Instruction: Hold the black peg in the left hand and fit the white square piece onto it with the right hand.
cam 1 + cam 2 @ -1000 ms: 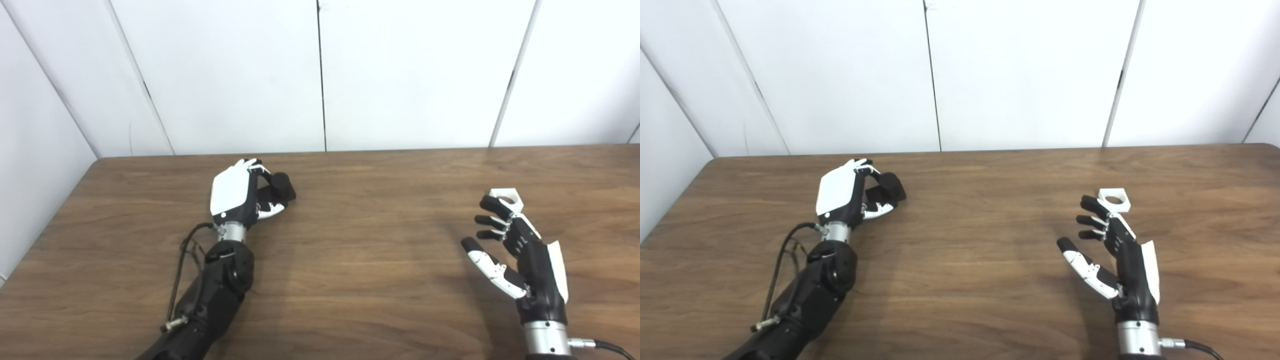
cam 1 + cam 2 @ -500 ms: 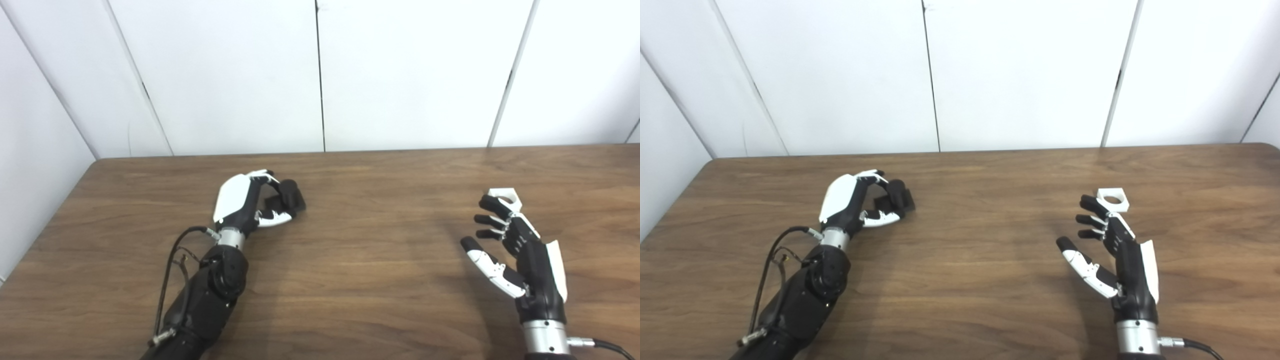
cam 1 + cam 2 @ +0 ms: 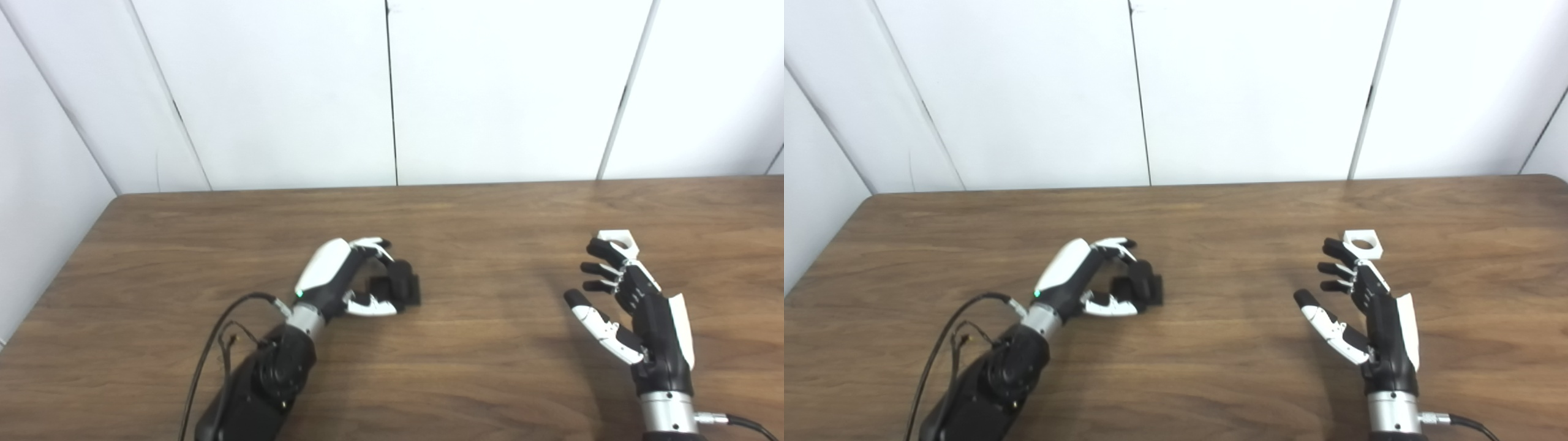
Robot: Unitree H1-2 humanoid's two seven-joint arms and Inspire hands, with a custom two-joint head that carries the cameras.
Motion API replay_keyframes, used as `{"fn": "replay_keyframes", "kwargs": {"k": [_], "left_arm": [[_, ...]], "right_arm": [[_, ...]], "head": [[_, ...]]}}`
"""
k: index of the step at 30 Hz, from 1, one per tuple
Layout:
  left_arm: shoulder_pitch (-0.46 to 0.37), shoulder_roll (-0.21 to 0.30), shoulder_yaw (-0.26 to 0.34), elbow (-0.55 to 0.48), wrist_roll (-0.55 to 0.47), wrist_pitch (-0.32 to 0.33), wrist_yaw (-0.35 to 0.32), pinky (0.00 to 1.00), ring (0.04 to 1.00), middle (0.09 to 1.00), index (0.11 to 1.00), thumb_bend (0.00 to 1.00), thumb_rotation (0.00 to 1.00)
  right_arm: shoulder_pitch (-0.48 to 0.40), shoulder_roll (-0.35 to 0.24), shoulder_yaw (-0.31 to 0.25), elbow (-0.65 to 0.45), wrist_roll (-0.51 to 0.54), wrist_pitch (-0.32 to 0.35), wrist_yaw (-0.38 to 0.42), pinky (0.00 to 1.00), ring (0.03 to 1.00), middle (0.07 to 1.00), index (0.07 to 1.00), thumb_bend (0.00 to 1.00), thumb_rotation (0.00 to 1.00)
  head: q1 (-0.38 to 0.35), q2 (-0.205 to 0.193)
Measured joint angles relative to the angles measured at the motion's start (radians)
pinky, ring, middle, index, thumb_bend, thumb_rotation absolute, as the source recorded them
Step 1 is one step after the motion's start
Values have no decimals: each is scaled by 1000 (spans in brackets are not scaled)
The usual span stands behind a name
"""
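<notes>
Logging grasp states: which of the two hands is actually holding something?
The left hand: its fingers wrap the black peg. The right hand is open, beside the white square piece.

The left hand (image 3: pixel 343 282) covers part of the black peg (image 3: pixel 401 288), so its full shape cannot be told. The right hand's fingers (image 3: pixel 1338 251) hide the white square piece's (image 3: pixel 1364 242) near-left corner. Both forearms are cut off at the bottom edge.

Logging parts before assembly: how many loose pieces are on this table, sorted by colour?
Black: 1, the black peg, gripped in the left hand.
White: 1, the white square piece, just beyond the open right hand.
Total: 2
</notes>
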State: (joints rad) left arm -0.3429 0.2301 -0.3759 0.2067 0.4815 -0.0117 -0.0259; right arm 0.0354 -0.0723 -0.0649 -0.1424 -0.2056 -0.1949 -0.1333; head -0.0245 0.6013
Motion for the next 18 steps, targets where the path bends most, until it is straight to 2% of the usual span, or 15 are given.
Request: {"fn": "replay_keyframes", "kwargs": {"k": [7, 18], "left_arm": [[47, -10, -19, -80, 2, 6, -42, 822, 910, 872, 493, 501, 89], [109, -33, -55, -148, 61, 9, -46, 887, 925, 890, 496, 505, 91]], "right_arm": [[3, 1, 0, -7, -3, 19, 0, 634, 745, 809, 793, 543, 357], [11, 1, 1, -15, -14, 24, 0, 629, 737, 804, 794, 540, 360]], "head": [[-9, 8], [-14, 23]]}}
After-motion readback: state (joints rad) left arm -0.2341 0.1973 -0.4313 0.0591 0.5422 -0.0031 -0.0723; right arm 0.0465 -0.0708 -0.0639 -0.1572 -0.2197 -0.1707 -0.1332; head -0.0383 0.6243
